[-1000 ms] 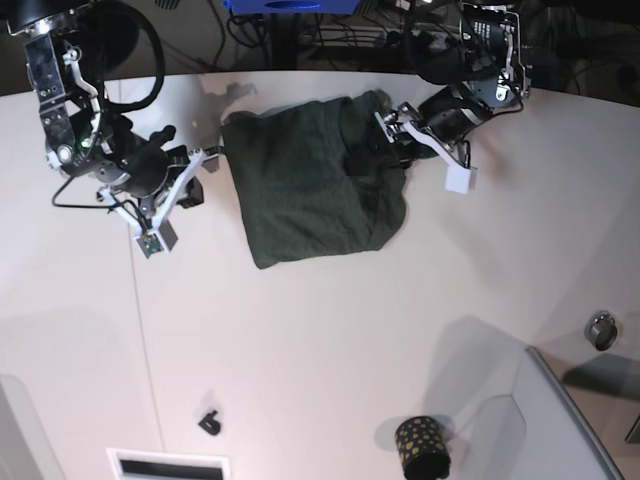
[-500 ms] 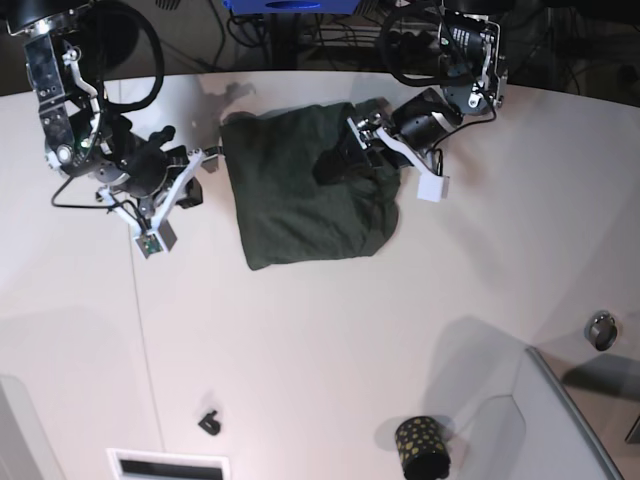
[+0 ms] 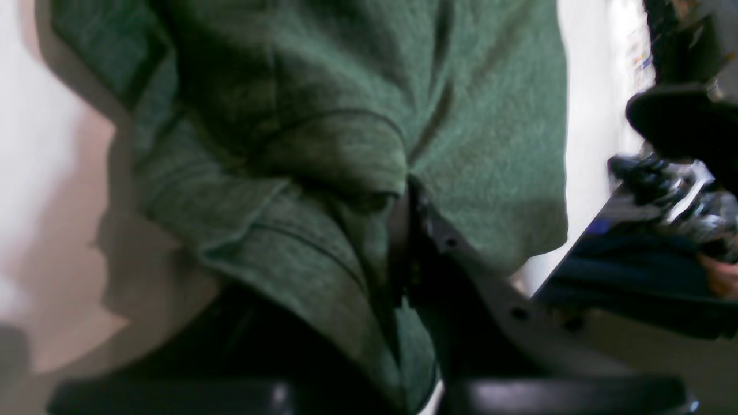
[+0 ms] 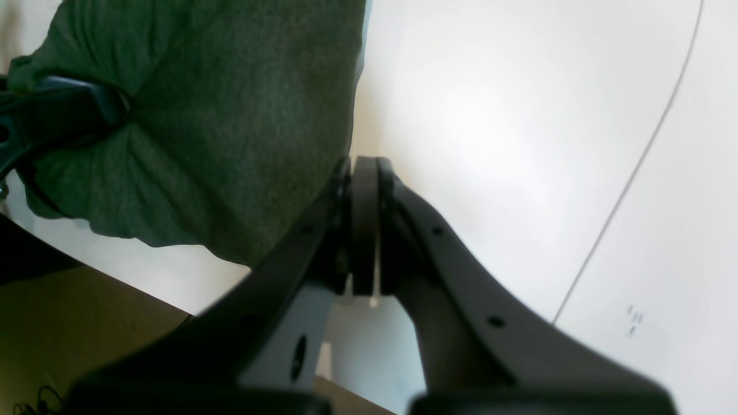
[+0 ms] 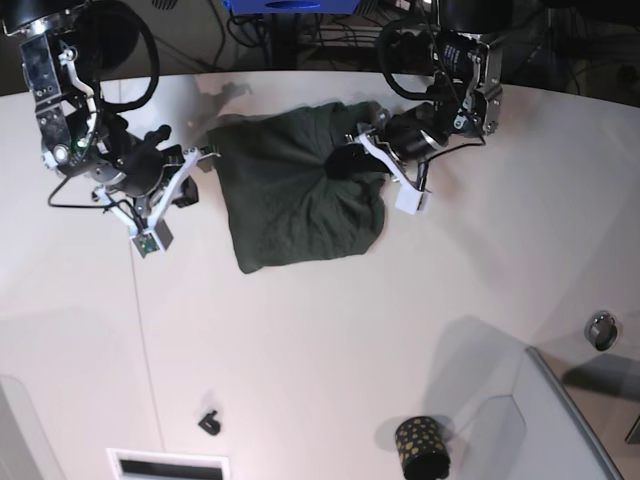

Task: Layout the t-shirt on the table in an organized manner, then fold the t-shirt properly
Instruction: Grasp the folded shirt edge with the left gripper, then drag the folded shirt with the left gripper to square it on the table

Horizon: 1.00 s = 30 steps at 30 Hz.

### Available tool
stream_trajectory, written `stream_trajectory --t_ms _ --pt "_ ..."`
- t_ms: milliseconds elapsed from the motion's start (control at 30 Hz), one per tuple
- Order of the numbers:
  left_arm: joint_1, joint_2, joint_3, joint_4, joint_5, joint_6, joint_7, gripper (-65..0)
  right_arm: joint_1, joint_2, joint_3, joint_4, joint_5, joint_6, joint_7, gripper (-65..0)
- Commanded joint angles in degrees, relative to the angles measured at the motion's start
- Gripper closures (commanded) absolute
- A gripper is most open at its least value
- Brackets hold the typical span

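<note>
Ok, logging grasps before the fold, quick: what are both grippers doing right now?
Left gripper: jaws shut on the t-shirt, fabric bunched between them.
Right gripper: jaws shut, holding nothing, beside the shirt's edge.

t-shirt [image 5: 295,205]: plain dk green, no print, heathered up close | table [image 5: 330,350]: white, thin grey seam lines | cup [image 5: 422,447]: blk w/ gold dots | raised panel [image 5: 570,435]: grey | left gripper [image 5: 343,163]: blk fingers, white brackets | right gripper [image 5: 208,155]: blk + white
</note>
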Motion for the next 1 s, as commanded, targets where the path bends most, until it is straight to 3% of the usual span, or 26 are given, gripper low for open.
stream_trajectory --t_ms 0,200,400,567,667,833,967 --pt "-0.9 -0.5 0.7 3.0 -0.8 0.4 -1.6 0.0 0.5 1.0 0.3 0.9 0.3 0.2 1.0 -0.6" --pt "-3.5 -7.9 10.9 11.1 1.3 6.9 4.0 0.0 0.5 1.5 0.4 0.9 0.3 0.2 1.0 -0.6" --pt "-11.6 -17.4 21.9 8.7 1.3 7.4 10.8 0.0 0.5 1.5 0.4 0.9 0.3 0.2 1.0 -0.6" --pt "-17.1 -25.9 34.7 8.6 1.3 7.1 11.0 0.0 -0.6 1.3 4.7 1.0 0.3 0.2 1.0 -0.6" --pt "-21.2 -28.9 42.6 8.6 1.5 7.0 10.6 0.0 -0.9 1.3 7.1 1.0 0.3 0.2 1.0 -0.6" --pt "-30.0 -28.7 58.3 8.6 12.4 7.0 10.6 0.0 -1.0 1.3 8.9 1.0 0.3 0.2 0.8 -0.6" --pt "-32.9 -23.3 63.4 8.6 23.2 7.0 10.6 0.0 -1.1 1.3 8.9 1.0 0.3 0.2 0.7 -0.6"
